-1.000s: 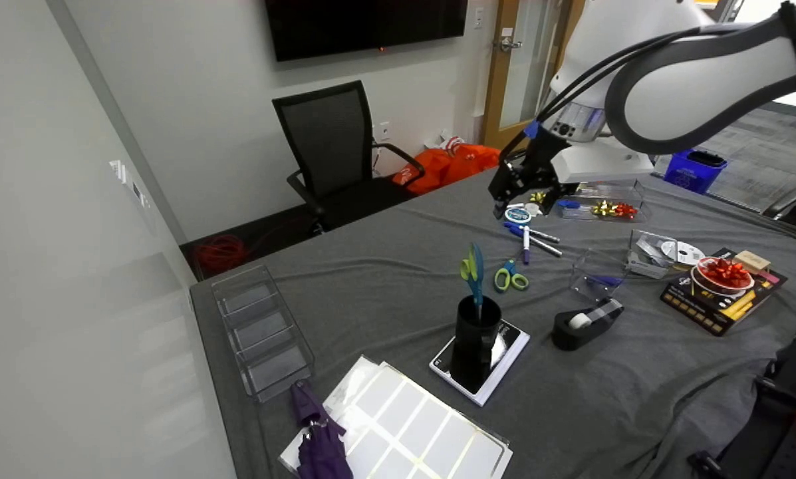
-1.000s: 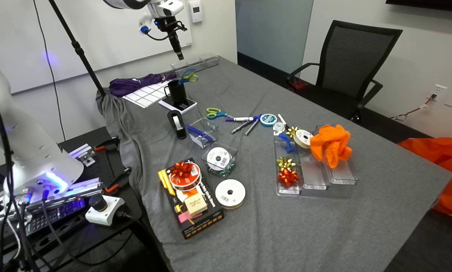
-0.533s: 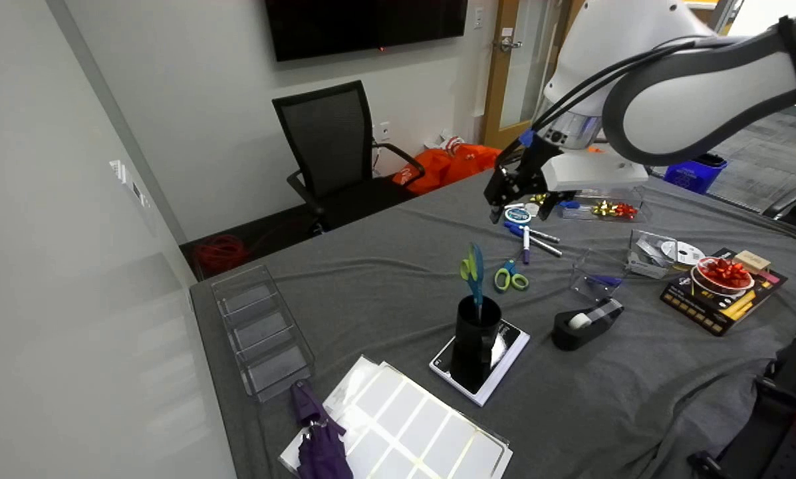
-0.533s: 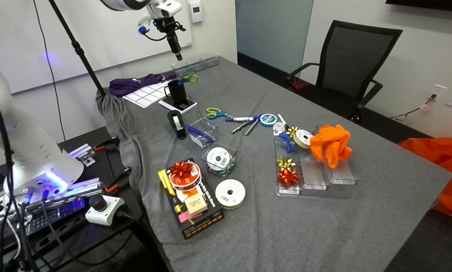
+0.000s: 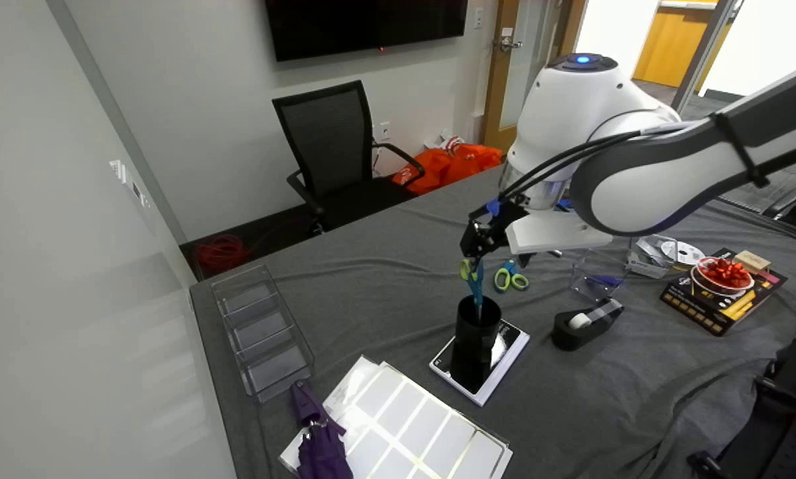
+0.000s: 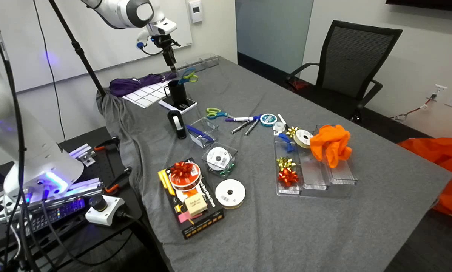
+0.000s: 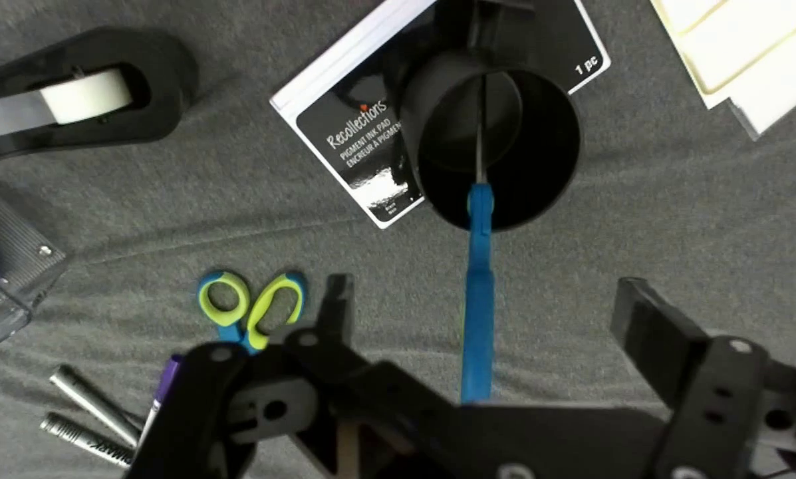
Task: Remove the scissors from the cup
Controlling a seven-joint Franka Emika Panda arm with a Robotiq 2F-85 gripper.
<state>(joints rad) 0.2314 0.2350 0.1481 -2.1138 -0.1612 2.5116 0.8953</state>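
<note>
Jaws hang lower (spread wide), nearer scissors (image 7: pixel 479 293).

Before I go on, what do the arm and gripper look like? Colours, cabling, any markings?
The arm is rounded, white and dark grey, with black cables along it, a black strap around it and a blue light on a dark cap. The gripper is black, with angular fingers and round bolt heads. No lettering is legible.
</note>
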